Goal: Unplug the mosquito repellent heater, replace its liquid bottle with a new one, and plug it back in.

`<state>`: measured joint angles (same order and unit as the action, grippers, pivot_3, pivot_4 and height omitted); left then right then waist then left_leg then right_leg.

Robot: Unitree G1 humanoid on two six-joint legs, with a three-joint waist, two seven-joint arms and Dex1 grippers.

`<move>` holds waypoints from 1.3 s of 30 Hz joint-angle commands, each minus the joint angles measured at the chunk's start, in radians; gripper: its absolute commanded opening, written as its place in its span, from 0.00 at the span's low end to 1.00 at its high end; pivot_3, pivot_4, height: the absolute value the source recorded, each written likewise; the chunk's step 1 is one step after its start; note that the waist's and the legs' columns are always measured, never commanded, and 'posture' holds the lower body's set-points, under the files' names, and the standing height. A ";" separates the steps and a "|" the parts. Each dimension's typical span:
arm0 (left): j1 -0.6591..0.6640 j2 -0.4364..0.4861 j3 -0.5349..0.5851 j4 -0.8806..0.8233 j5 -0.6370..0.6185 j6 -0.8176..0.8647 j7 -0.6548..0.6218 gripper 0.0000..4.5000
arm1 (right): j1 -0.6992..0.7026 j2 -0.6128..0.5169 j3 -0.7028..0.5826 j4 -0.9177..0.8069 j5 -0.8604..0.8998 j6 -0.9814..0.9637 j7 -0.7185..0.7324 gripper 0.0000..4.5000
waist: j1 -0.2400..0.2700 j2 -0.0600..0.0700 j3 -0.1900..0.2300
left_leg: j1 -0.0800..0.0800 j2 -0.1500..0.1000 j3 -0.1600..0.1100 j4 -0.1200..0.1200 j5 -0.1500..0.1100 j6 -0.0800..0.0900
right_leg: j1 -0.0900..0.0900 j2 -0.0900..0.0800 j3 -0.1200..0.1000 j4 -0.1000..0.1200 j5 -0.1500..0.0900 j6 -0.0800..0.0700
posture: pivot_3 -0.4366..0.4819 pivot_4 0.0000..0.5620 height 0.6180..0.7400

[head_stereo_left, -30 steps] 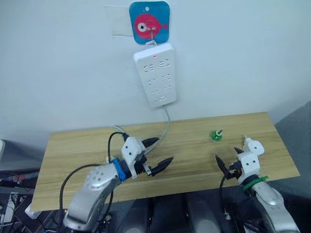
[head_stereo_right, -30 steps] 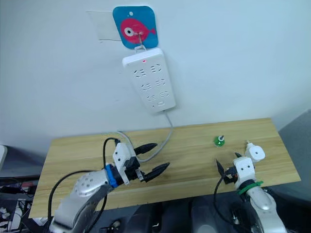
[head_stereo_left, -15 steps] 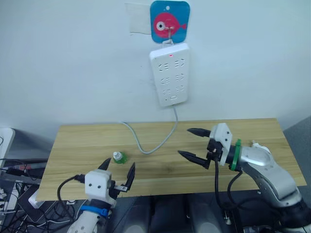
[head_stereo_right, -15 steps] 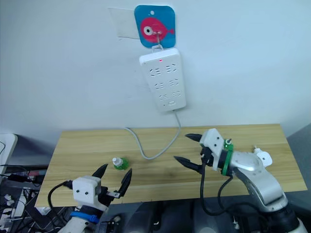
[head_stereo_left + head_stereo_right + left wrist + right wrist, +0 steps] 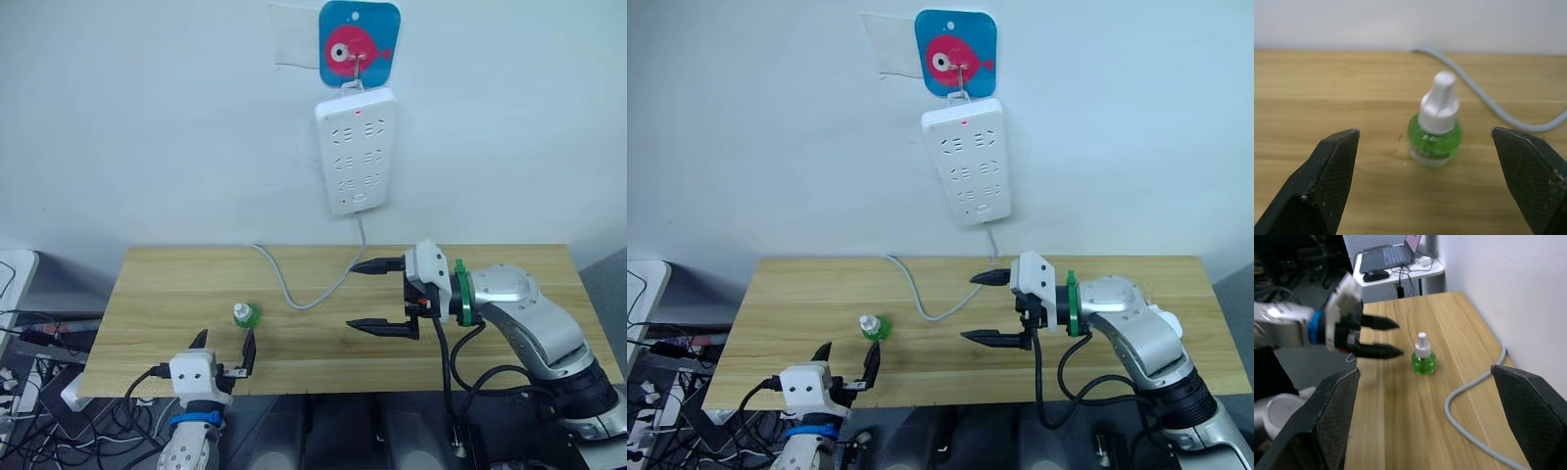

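I have the small green liquid bottle with a white cap (image 5: pixel 244 314) standing upright on the light wooden table (image 5: pixel 157 294), towards my left side and a little in from the front edge. My left gripper (image 5: pixel 223 351) sits low at that front edge just short of the bottle, its two black fingers spread apart and empty (the wrist camera frames the bottle squarely between them, untouched).

My right gripper (image 5: pixel 373 297) hangs over the middle of the table, pointing across towards the left, fingers also wide apart and holding nothing. It is well apart from the bottle.

On the wall above the table's middle, a long white multi-socket power strip (image 5: pixel 356 150) hangs from a hook on a blue square plaque with a pink fish (image 5: pixel 359 43); a small red light shows near the strip's top. Its grey cable (image 5: pixel 307 288) drops down to the table and loops across the wood between the bottle and my right gripper, lying close to the bottle's far side. I cannot make out the white heater anywhere here.
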<state>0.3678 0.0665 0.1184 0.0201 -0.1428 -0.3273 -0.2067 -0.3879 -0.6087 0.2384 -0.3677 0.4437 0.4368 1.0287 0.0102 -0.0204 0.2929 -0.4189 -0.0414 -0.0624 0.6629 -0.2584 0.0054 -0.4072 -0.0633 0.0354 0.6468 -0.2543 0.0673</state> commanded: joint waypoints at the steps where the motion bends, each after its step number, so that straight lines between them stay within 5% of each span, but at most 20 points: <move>1: -0.084 0.012 0.012 0.137 -0.007 -0.086 -0.027 1.00 | -0.008 0.002 -0.014 -0.069 0.027 0.047 -0.021 0.99 | 0.001 0.000 0.000 | 0.000 0.000 0.000 0.000 0.000 0.000 | 0.000 0.000 0.000 0.000 0.000 0.000 | 0.51 0.49 1.00; 10: -0.265 0.041 0.024 0.386 0.004 -0.209 -0.047 1.00 | -0.016 -0.022 -0.047 -0.106 0.057 0.101 -0.029 0.99 | -0.013 -0.002 -0.001 | 0.000 0.000 0.000 0.000 0.000 0.000 | -0.001 0.000 -0.001 0.001 0.001 -0.001 | 0.46 0.52 1.00; 30: -0.381 0.049 0.014 0.581 0.065 -0.299 -0.003 1.00 | -0.020 -0.075 -0.069 -0.134 0.058 0.130 -0.031 0.99 | -0.040 -0.002 -0.001 | 0.000 0.000 0.000 0.000 0.000 0.000 | -0.001 0.000 0.001 0.002 0.001 -0.001 | 0.41 0.58 1.00; 39: -0.354 0.029 0.023 0.584 0.048 -0.292 0.023 0.50 | -0.086 -0.042 -0.088 -0.098 0.087 0.193 -0.071 1.00 | -0.045 -0.002 0.000 | 0.000 0.001 0.000 0.000 0.000 0.000 | -0.001 0.000 0.002 0.002 0.001 -0.001 | 0.40 0.59 1.00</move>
<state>-0.0092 0.0974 0.1429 0.6047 -0.0987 -0.6085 -0.1867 -0.4594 -0.6563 0.1757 -0.4545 0.5100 0.6253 0.9605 -0.0348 -0.0220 0.2924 -0.4186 -0.0408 -0.0627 0.6629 -0.2583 0.0052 -0.4083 -0.0635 0.0376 0.6488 -0.2532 0.0665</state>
